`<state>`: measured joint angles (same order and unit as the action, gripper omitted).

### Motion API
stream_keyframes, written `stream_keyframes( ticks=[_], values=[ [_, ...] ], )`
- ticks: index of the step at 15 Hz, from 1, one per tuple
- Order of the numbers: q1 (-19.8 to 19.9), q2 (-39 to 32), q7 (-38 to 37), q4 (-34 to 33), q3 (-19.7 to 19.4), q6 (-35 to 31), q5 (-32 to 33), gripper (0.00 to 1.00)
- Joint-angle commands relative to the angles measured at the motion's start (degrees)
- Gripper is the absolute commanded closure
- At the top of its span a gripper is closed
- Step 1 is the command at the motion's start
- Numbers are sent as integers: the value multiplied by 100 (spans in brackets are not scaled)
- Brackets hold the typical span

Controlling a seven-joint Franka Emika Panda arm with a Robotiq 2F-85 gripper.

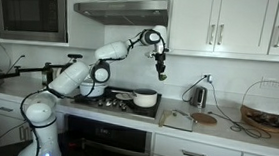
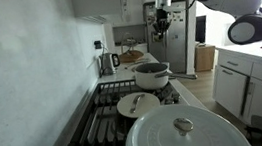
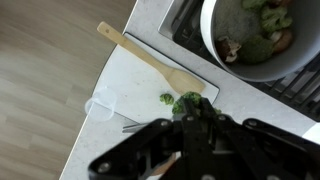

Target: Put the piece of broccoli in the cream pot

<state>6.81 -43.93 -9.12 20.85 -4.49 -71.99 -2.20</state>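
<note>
gripper (image 3: 190, 118): jaws closed tight on the piece of broccoli (image 3: 187, 102), high above the counter in both exterior views
broccoli: pinched at the fingertips, off to one side of the cream pot (image 3: 212, 45), not over its mouth
pot: lid off, food already inside
under the broccoli: cutting board (image 3: 130, 85) beside the pot, wooden spatula (image 3: 150, 60) lying on it
handling: probably light; florets soft and crumbly, stalk stiffer
hold: across the body or stalk, gently, or the florets may crumble

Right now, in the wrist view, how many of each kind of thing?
Pale wooden spatula: 1
White flat cutting board: 1
Round cream pot: 1
Dark-green lumpy broccoli piece in the gripper: 1
Small loose green scrap: 1
Total of these: 5
</note>
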Motion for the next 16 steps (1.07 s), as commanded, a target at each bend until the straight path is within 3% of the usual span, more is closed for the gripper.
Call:
stream_keyframes(
  ticks=[1, 9, 16],
  values=[
    [-110, 416, 222, 156, 155, 557, 63, 97],
    [-260, 665, 347, 205, 563, 1789, -209, 97],
    [-551, 139, 216, -70, 701, 2230, -262, 97]
  ],
)
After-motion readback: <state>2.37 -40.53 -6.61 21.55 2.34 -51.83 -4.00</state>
